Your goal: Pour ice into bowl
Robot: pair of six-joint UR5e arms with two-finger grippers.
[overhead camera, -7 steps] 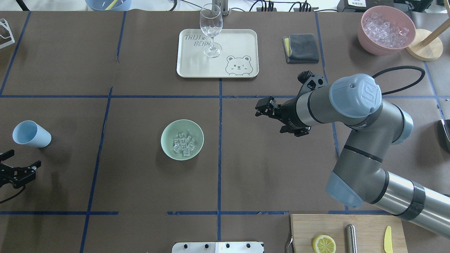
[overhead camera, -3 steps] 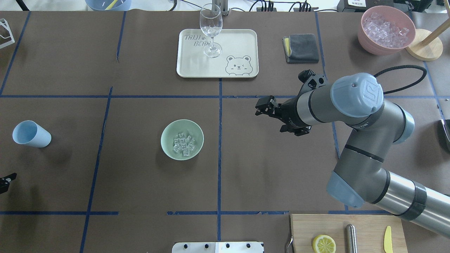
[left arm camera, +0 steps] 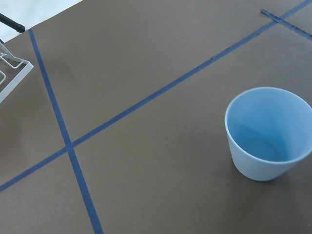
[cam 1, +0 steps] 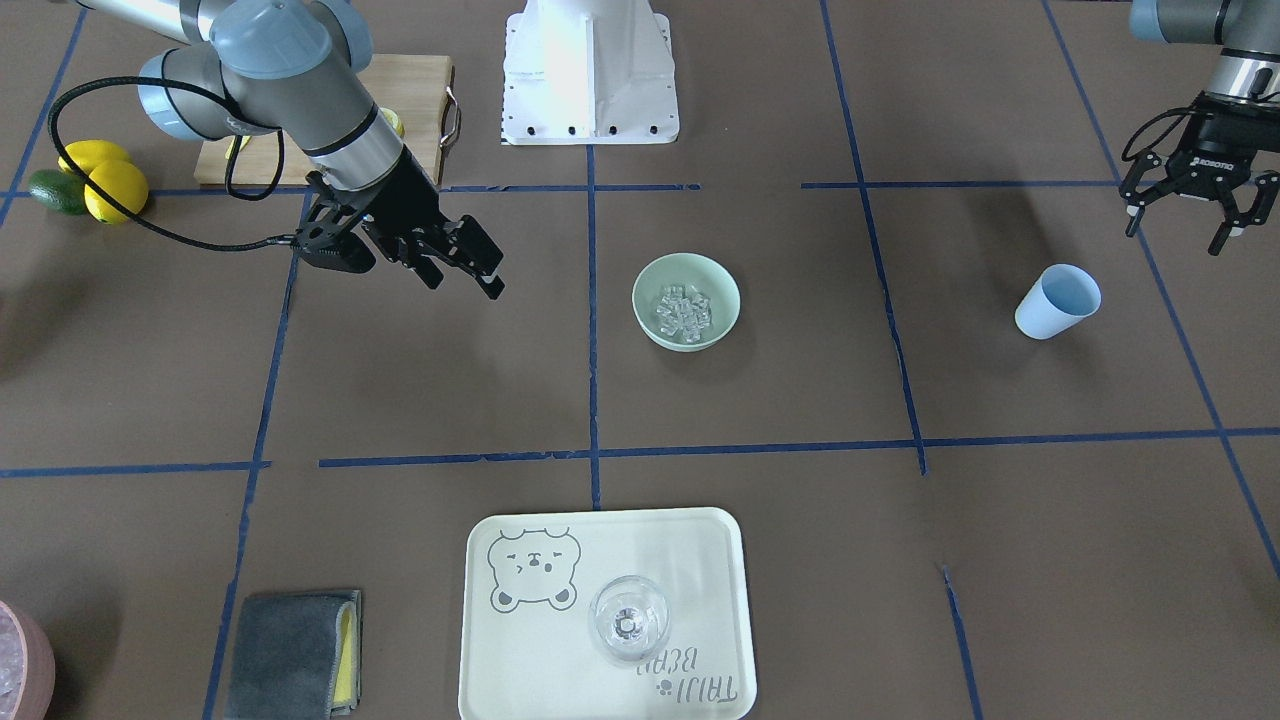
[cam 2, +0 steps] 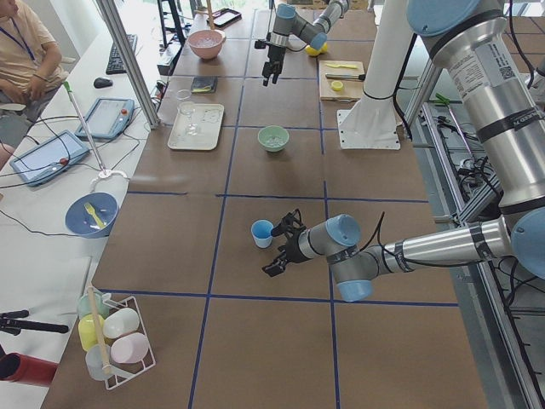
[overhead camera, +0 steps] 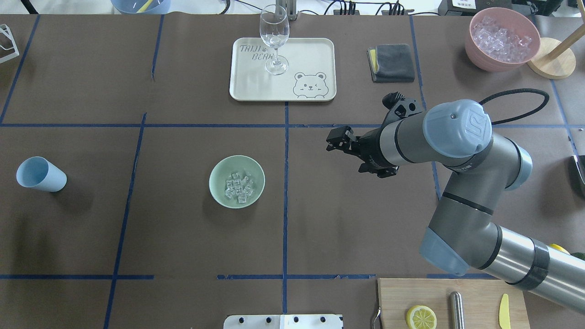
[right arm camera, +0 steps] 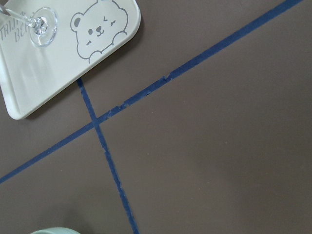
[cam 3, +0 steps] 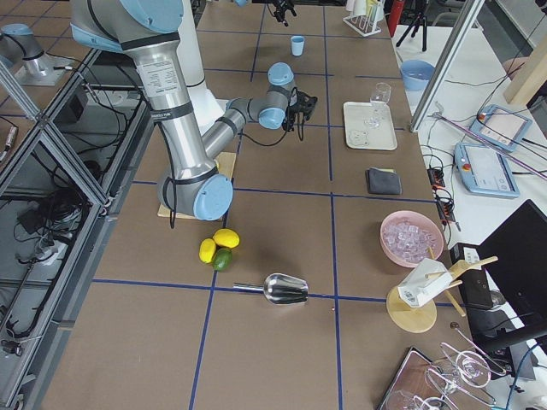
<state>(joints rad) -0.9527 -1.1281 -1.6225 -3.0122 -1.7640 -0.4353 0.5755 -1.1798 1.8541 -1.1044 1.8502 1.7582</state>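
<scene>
Far left, find the left tool [cam 1: 1178, 225] released and empty, near the blue cup [overhead camera: 40, 174], bare inside. At centre, see the ice [overhead camera: 238, 187] heaped in the bowl [overhead camera: 218, 172]. Rightward, note the right tool [cam 1: 468, 272], released too, well apart. Reads as poured already; calls next for the right tool to go to the bowl. Cannot count the cubes; cannot find the left tool from overhead.

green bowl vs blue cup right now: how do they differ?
The bowl is mint green; the cup is light blue. The bowl is wide and shallow; the cup is narrower and taller for its width. The bowl holds a small pile of ice; the cup is empty. Shared: both stand upright, open side up, on the brown table, well apart from each other.
</scene>
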